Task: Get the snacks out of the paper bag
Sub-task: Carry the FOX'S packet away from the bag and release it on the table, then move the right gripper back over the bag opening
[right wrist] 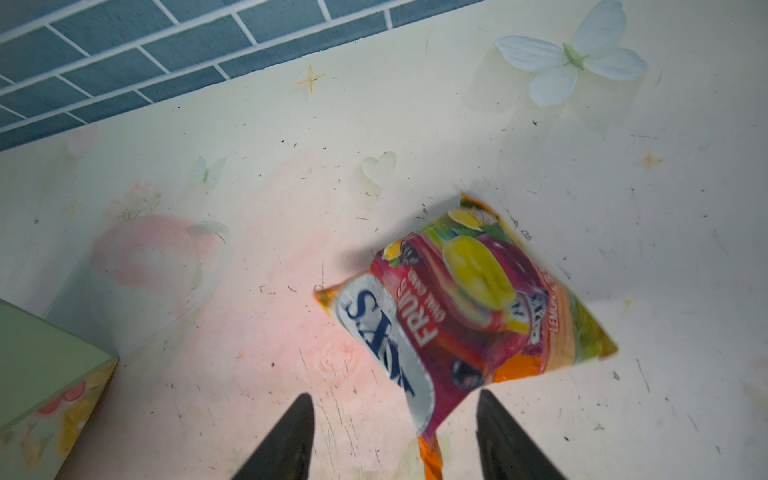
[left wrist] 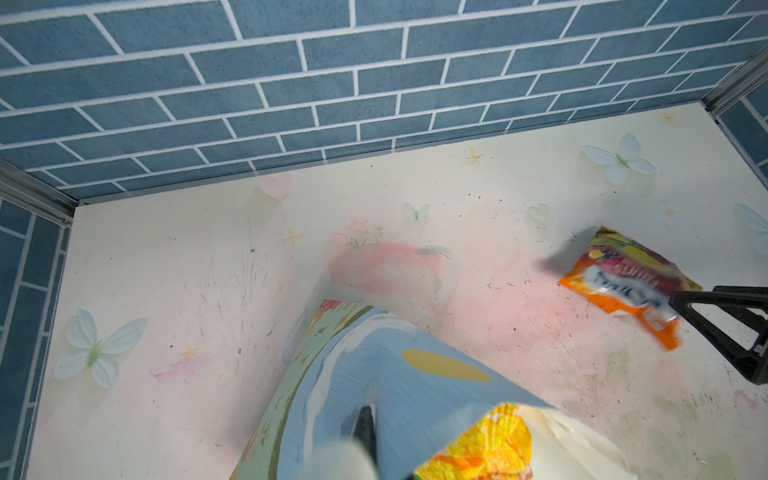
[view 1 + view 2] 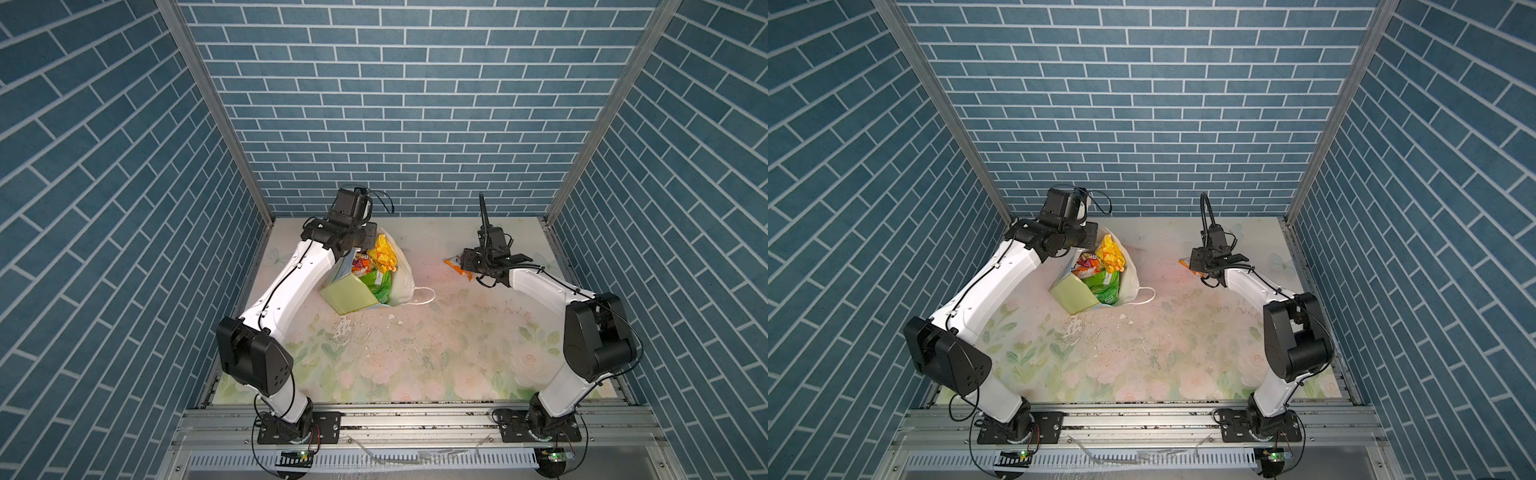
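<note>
orange fruit-print packet [image 1: 469,307], sky-painted paper bag [image 2: 415,415]

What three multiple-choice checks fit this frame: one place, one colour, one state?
1. Where is the loose orange packet?
A. At the right pincer, right of the paper bag
B. Inside the paper bag
C. Lifted above the paper bag

2. What colour is the paper bag's narrow side that faces the top views?
A. Red
B. Black
C. Pale green

3. How do the right pincer's jaws stand?
A. Shut on the packet
B. Open
C. Hidden in every view

Answers:
1 A: in both top views the packet shows at that pincer, apart from the bag.
2 C: the narrow side shows pale green in both top views.
3 B: the right wrist view shows the two fingers spread apart, with the packet's end between them.
</note>
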